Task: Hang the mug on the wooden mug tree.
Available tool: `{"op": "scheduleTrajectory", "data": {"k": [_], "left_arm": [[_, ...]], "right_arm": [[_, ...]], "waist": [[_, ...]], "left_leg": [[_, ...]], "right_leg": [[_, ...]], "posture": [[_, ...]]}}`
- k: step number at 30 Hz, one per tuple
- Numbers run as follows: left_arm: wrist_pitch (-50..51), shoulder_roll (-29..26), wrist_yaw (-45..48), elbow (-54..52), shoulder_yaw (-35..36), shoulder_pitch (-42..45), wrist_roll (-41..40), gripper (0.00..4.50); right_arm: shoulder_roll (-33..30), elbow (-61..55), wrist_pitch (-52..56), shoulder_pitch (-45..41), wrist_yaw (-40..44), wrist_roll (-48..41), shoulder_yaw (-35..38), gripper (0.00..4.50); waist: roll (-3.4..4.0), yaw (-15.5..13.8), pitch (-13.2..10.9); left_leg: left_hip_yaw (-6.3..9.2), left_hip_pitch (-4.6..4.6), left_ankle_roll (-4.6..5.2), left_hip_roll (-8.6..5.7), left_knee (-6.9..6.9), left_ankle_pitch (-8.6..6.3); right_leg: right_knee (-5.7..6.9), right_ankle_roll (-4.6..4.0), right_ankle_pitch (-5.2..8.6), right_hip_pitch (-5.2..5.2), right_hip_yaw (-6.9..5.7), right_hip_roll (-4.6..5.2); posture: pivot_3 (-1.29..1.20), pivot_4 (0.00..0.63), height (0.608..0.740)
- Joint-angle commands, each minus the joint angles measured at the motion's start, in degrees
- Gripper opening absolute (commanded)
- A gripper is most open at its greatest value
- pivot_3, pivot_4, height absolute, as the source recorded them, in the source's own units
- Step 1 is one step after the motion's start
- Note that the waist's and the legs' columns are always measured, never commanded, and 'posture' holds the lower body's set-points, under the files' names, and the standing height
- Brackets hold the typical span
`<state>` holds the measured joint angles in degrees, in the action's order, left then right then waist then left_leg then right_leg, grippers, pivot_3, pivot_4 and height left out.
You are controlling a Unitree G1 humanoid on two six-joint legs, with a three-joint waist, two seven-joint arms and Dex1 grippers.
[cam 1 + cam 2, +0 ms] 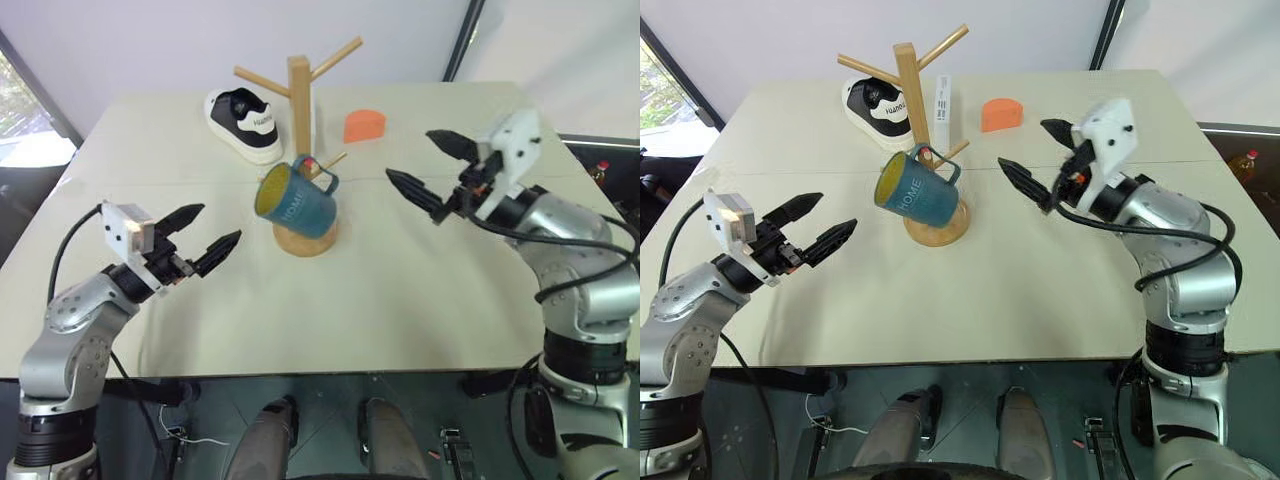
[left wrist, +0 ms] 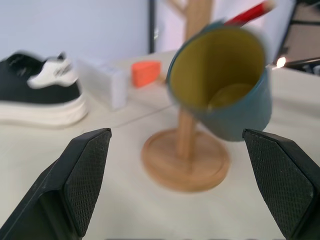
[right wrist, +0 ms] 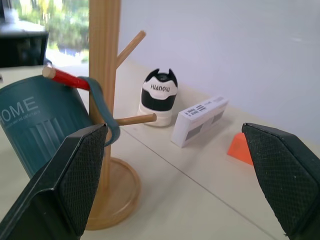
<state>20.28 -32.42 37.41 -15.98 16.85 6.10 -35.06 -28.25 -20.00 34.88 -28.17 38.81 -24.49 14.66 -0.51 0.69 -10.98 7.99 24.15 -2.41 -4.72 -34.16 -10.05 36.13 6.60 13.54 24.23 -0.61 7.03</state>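
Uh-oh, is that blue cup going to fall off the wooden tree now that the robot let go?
It might. The dark teal-blue ceramic mug hangs tilted by its loop handle on a red-marked peg of the light wooden mug tree, and that peg looks short, so a bump could slip it off.

Both the left gripper and the right gripper are open and apart from it, yet close. A careless swing may knock the tree over.

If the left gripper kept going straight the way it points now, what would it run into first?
Most likely the mug hanging on a peg of the wooden mug tree. The left gripper is open and aimed right at it in its wrist view, with bare table between. Depth is unclear, so it might pass just under the mug and meet the post.
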Motion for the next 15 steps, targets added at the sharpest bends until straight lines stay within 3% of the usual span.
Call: {"op": "scheduleTrajectory", "data": {"k": [1,15], "left_arm": [[-2.09,2.25,-4.97,2.32,2.6,-1.06,2.77,4.5],[-10.2,8.22,-11.44,11.2,3.48,-6.43,10.88,4.5]], "right_arm": [[1.72,3.78,-4.37,4.79,0.47,-2.73,3.31,4.47],[5.62,19.58,-22.4,12.64,-0.07,2.05,0.46,4.47]], "waist": [[-0.05,-0.05,0.02],[-0.04,-0.02,0.02]], "left_leg": [[-0.03,-0.07,0.0,0.05,0.0,0.0],[-0.34,-0.23,-0.02,0.48,0.01,-0.01]], "right_leg": [[-0.05,-0.03,-0.02,-0.09,0.01,-0.04],[-0.08,-0.31,-0.19,-0.07,0.17,-0.35]], "posture": [[0.0,0.15,0.74],[0.0,0.15,0.74]]}}
